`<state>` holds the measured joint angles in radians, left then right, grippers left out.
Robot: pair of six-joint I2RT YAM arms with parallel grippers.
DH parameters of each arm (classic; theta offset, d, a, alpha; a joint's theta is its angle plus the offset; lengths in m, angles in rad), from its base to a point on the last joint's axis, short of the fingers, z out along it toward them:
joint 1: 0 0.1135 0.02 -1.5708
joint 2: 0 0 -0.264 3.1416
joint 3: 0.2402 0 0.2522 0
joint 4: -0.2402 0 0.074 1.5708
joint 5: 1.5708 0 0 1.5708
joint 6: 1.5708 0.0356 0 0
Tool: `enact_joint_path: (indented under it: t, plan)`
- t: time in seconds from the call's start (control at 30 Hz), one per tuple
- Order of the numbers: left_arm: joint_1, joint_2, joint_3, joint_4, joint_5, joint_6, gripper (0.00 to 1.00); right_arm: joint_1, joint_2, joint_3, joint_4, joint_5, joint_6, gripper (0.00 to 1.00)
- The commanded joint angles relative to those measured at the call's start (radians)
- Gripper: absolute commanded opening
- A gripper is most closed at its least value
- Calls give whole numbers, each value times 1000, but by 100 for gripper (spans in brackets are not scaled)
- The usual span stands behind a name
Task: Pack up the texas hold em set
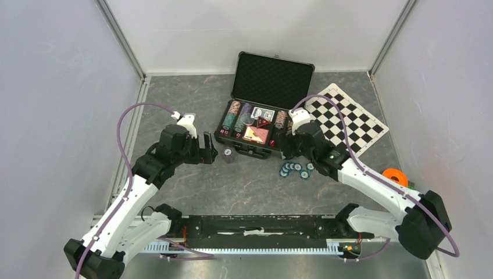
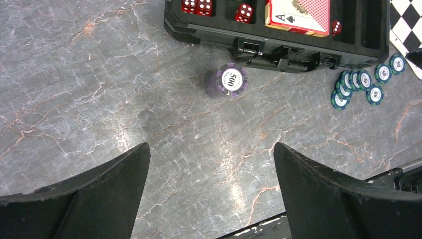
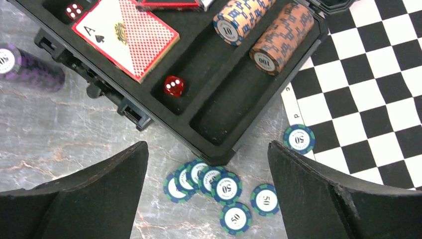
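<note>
The black case (image 1: 225, 141) lies open mid-table, its foam lid (image 1: 273, 78) raised. In it are chip rows, a red card deck (image 3: 127, 37) and red dice (image 2: 198, 6). One purple chip stack (image 2: 226, 80) stands upright on the table in front of the case. Several teal chips (image 3: 219, 186) are scattered by the case's near right corner. My left gripper (image 2: 210, 147) hangs open and empty, short of the purple stack. Above the teal chips my right gripper (image 3: 207, 143) is open, holding nothing.
A black-and-white chequered mat (image 1: 349, 119) lies right of the case, one teal chip (image 3: 299, 138) at its edge. An orange piece (image 1: 395, 176) sits by the right arm. Grey walls and metal rails close the table on three sides.
</note>
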<state>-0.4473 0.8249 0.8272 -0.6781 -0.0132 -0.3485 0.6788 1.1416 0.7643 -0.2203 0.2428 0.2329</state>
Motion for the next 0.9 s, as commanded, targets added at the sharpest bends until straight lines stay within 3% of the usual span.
enact_joint_path:
  t: [0.0,0.27,0.5,0.6,0.8,0.87]
  plan:
    - [-1,-1,6,19,33,11,100,-1,-66,-52,19,18,-67,96]
    - [-2,5,12,29,117,-106,100,-1,-146,-131,8,-64,-74,95]
    - [-6,46,-34,142,202,-226,100,-1,-236,-170,-5,-63,-52,95]
    - [-30,49,-89,262,239,-304,100,0,-271,-207,-6,-36,-20,95]
    - [-97,25,-189,377,126,-332,100,-1,-315,-257,-41,97,78,95]
    - [-112,18,-224,397,58,-301,100,-2,-347,-292,5,78,85,94]
